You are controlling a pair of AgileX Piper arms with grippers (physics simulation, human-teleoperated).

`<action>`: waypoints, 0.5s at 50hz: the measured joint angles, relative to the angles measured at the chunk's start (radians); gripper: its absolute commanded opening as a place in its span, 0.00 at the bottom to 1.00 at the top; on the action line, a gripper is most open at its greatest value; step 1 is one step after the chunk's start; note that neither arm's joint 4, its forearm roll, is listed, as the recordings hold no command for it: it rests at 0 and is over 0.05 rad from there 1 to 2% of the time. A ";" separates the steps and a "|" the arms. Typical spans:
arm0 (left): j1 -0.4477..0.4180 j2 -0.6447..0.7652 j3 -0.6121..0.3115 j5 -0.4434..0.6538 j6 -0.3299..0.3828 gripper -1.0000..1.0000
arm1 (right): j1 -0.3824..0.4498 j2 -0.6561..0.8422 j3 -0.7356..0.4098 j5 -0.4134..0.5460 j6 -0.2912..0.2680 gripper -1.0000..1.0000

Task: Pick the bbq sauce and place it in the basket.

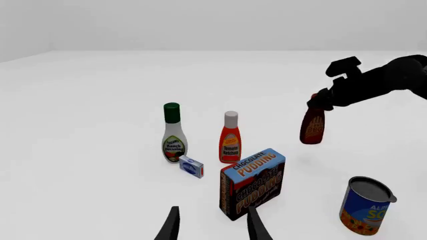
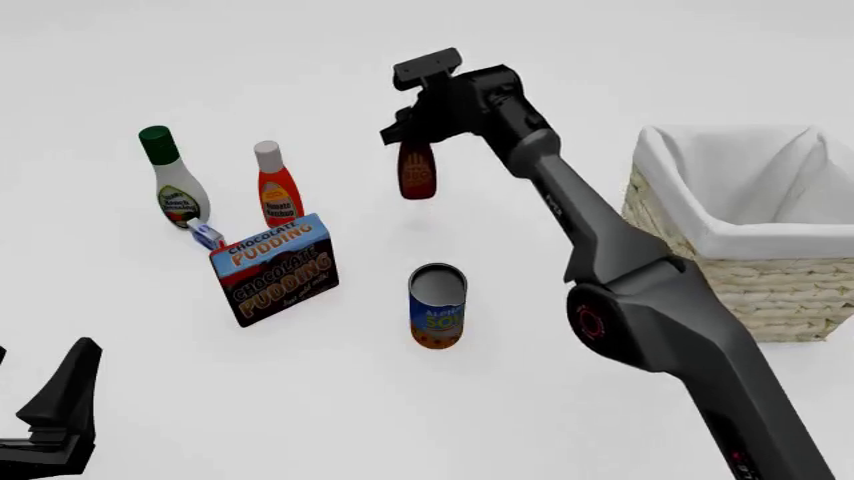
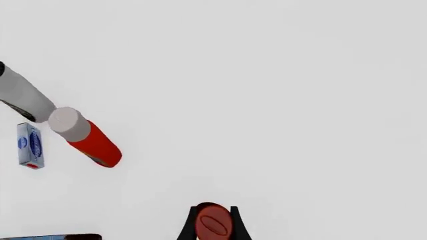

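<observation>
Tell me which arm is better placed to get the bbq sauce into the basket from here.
The right. Its tool is already shut on the bbq sauce, held clear of the table, and the basket sits on that arm's side. The left tool is open and empty, low near the pudding box.

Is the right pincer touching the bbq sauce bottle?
Touching. In the left wrist view the right pincer clamps the bbq sauce at its cap, and the bottle hangs clear above the table.
</observation>
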 measured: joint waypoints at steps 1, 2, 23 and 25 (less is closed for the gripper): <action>0.000 0.000 0.000 0.000 0.000 1.00 | 0.001 -0.005 0.000 0.001 -0.001 0.00; 0.000 0.000 0.000 0.000 0.000 1.00 | 0.001 -0.011 0.001 0.003 -0.001 0.00; 0.000 0.000 0.000 0.000 0.000 1.00 | 0.013 -0.288 0.293 -0.126 -0.007 0.00; 0.000 0.000 0.000 0.000 0.000 1.00 | 0.014 -0.330 0.349 -0.151 -0.008 0.00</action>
